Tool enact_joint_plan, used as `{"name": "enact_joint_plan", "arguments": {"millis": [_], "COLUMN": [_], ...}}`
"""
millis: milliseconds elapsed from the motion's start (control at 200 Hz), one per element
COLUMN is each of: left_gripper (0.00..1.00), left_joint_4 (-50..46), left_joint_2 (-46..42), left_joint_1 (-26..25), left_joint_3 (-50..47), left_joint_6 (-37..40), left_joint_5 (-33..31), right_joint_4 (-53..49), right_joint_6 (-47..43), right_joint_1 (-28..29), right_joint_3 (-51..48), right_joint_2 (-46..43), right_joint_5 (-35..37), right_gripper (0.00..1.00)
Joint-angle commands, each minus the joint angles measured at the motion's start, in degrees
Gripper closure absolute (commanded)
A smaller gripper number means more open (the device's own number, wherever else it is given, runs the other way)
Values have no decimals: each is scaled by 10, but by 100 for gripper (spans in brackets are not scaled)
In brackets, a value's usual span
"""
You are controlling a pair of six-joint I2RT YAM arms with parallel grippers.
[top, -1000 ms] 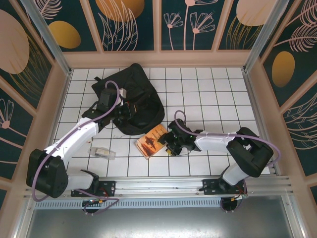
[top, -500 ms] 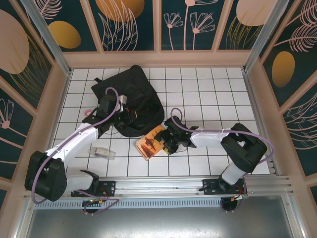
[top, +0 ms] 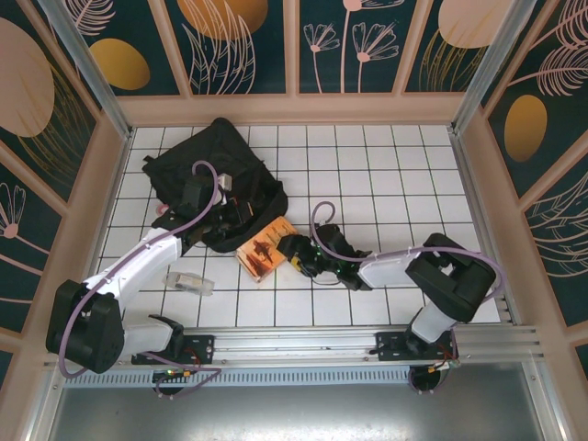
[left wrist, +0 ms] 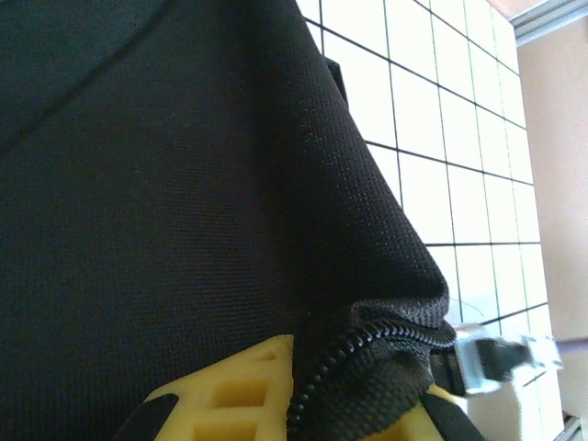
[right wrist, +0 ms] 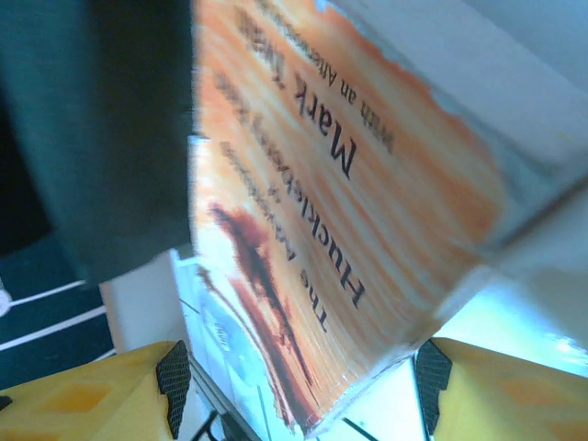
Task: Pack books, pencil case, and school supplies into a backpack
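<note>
The black backpack [top: 207,175] lies at the back left, and its fabric [left wrist: 184,184] fills most of the left wrist view. My left gripper [top: 230,213] [left wrist: 335,404] is shut on the backpack's zipper edge. An orange-brown book [top: 265,248] [right wrist: 349,184] lies tilted on the tiles just right of the backpack. My right gripper [top: 296,255] [right wrist: 299,386] is open, and its yellow fingers stand either side of the book's near corner. A small clear tube [top: 188,282] rests on the tiles beside the left arm.
Tall dark patterned walls [top: 294,110] stand on three sides of the white tiled table [top: 395,175]. The right arm shows beyond the backpack's edge. Open floor lies at the back right.
The backpack has shifted leftward. The right gripper and the book have slid left toward the backpack, and the right jaws have widened.
</note>
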Motion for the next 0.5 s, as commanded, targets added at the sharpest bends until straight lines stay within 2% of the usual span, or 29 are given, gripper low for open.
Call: {"name": "enact_joint_plan", "arguments": {"millis": [0, 250, 495], "left_gripper": [100, 100, 100], "left_joint_4": [-8, 7, 4], "left_joint_2": [-11, -3, 3], "left_joint_1": [-10, -10, -10], "left_joint_3": [-3, -3, 13], "left_joint_6": [-13, -21, -20], "left_joint_5": [51, 60, 58], "right_joint_4": [168, 166, 67], "right_joint_6": [-34, -17, 0], "right_joint_1": [8, -3, -15], "right_joint_3": [-13, -6, 6], "right_joint_2": [-42, 19, 53], "right_joint_5": [65, 43, 30], "right_gripper": [32, 30, 30]}}
